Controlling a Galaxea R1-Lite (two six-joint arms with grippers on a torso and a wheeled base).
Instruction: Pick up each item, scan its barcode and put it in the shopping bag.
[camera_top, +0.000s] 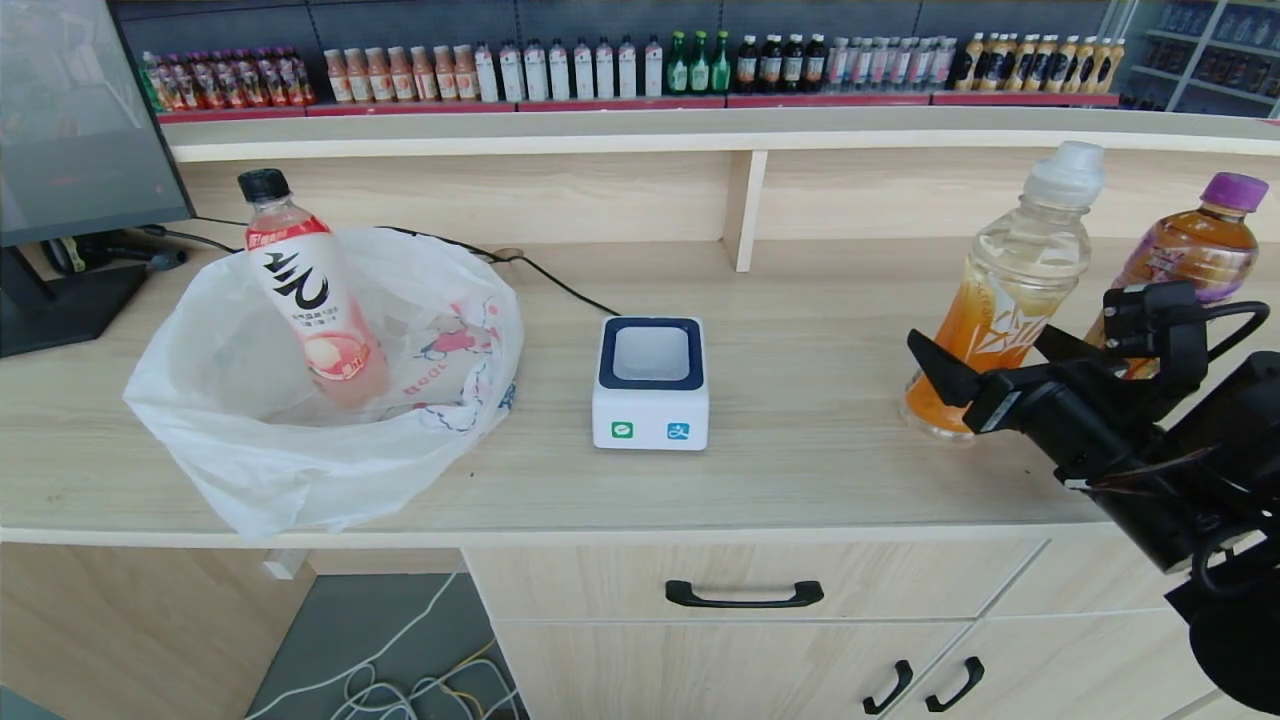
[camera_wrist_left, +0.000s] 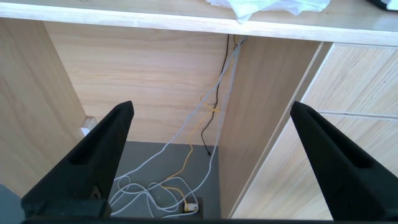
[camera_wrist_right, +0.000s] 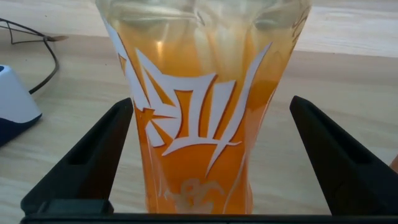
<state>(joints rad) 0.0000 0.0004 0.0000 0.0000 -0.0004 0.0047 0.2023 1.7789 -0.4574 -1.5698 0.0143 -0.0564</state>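
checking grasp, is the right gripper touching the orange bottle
Cannot tell. Right wrist view: orange bottle between the right gripper's open fingers, a gap at one, the other meeting its outline.

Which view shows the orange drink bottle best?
The head view: the orange drink bottle stands whole on the counter, cap to base. The right wrist view shows its lower body inside the open right gripper. The left wrist view faces cables below.
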